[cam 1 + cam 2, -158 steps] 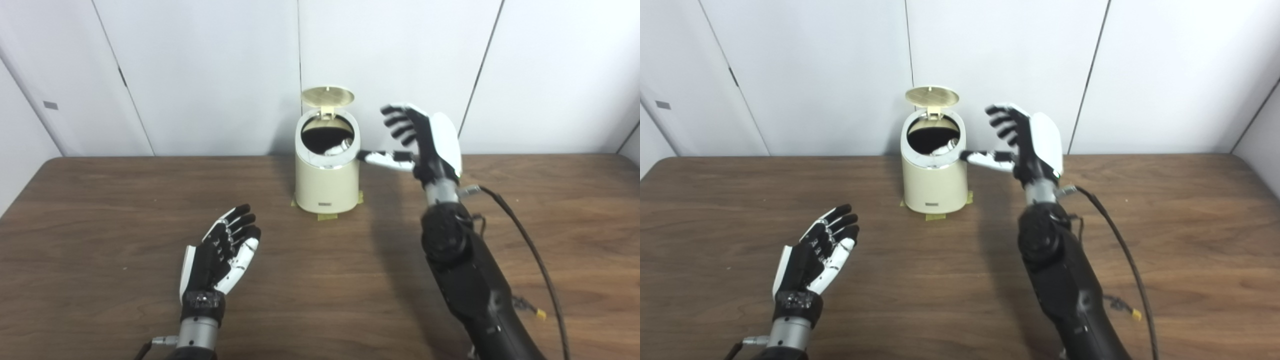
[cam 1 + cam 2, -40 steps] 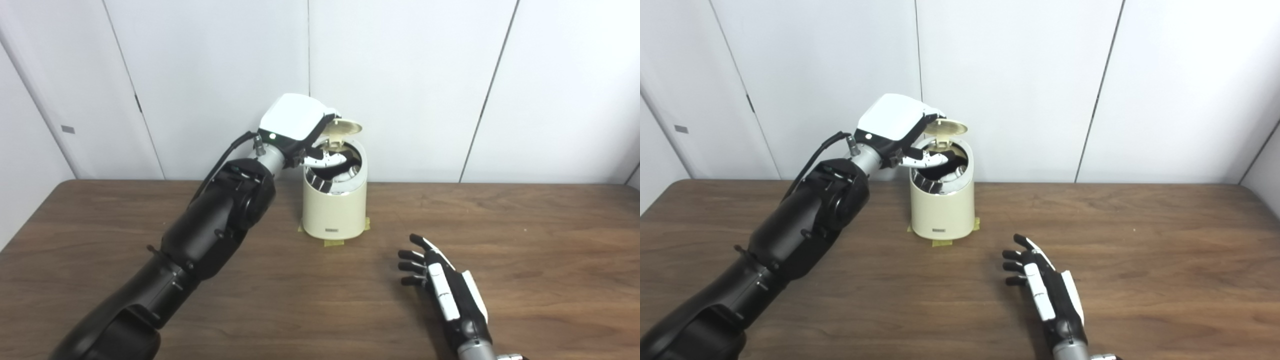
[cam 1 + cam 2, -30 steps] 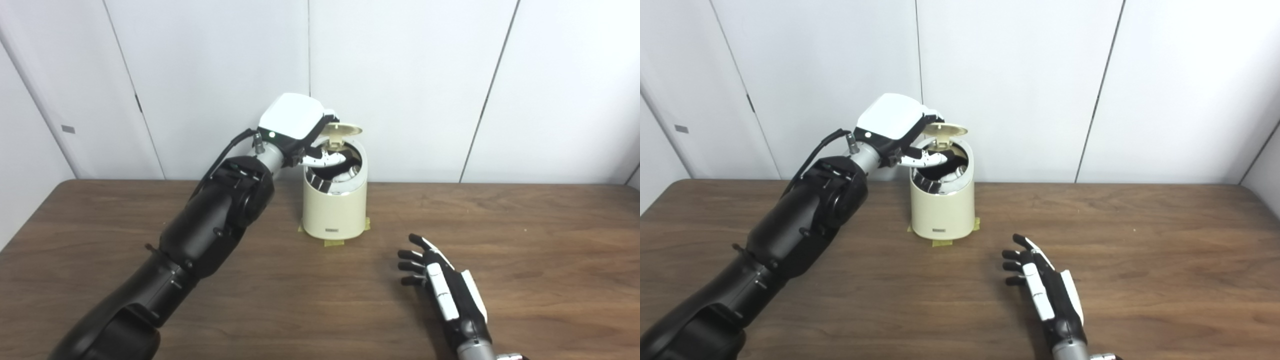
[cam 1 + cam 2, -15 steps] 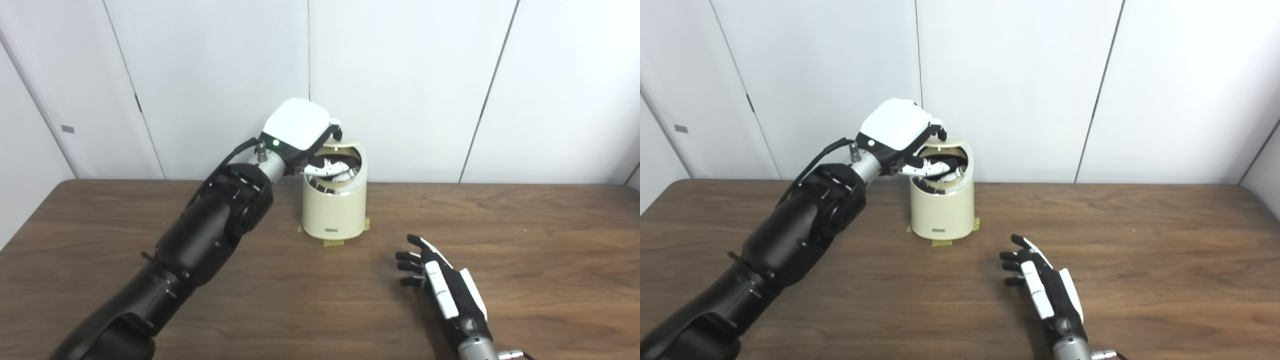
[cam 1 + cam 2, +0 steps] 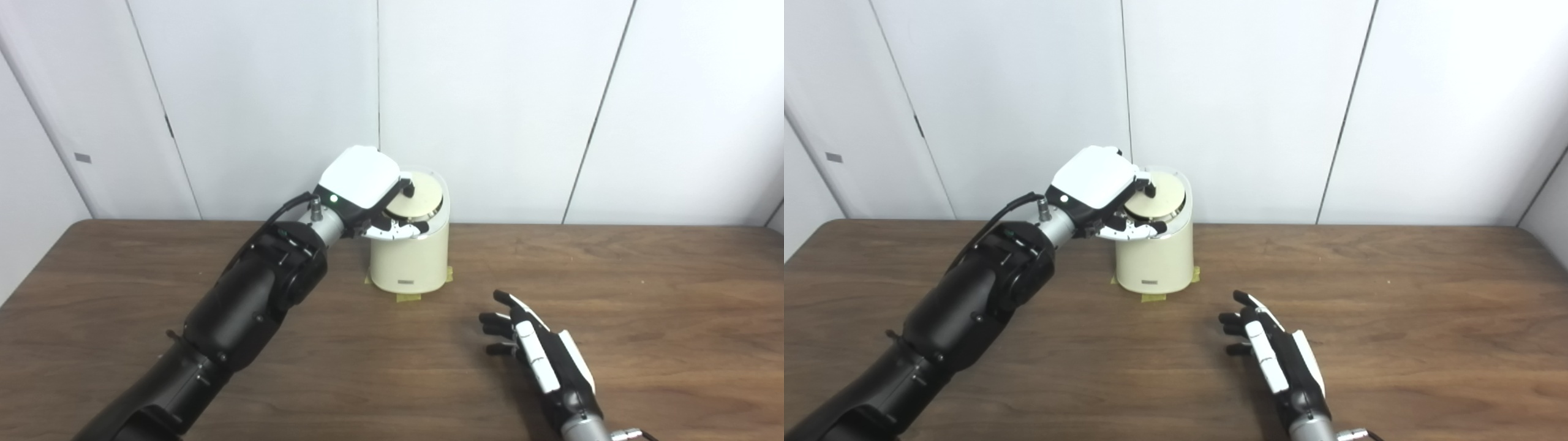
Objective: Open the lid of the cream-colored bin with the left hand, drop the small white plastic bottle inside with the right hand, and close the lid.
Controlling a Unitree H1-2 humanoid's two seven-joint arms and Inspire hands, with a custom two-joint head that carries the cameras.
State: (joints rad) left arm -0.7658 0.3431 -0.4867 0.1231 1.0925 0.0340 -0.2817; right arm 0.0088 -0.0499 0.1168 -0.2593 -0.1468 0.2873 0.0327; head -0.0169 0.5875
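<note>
Wood table (image 5: 674, 294); bin (image 5: 409, 257) mid-frame, lid (image 5: 419, 199) not quite shut. Left robot hand (image 5: 367, 196) rests on lid, gripping nothing; right robot hand (image 5: 539, 361) splayed empty, lower right.

Bin (image 5: 409, 257) at counter (image 5: 674, 294) rear centre, just before wall; lid (image 5: 420, 197) not quite shut. Left hand (image 5: 366, 191) at bin's upper left, fingers on lid. Right hand (image 5: 545, 361) above counter, right of and before bin, well apart.

left hand (image 5: 366, 190) raised, right hand (image 5: 542, 361) spread low
</note>
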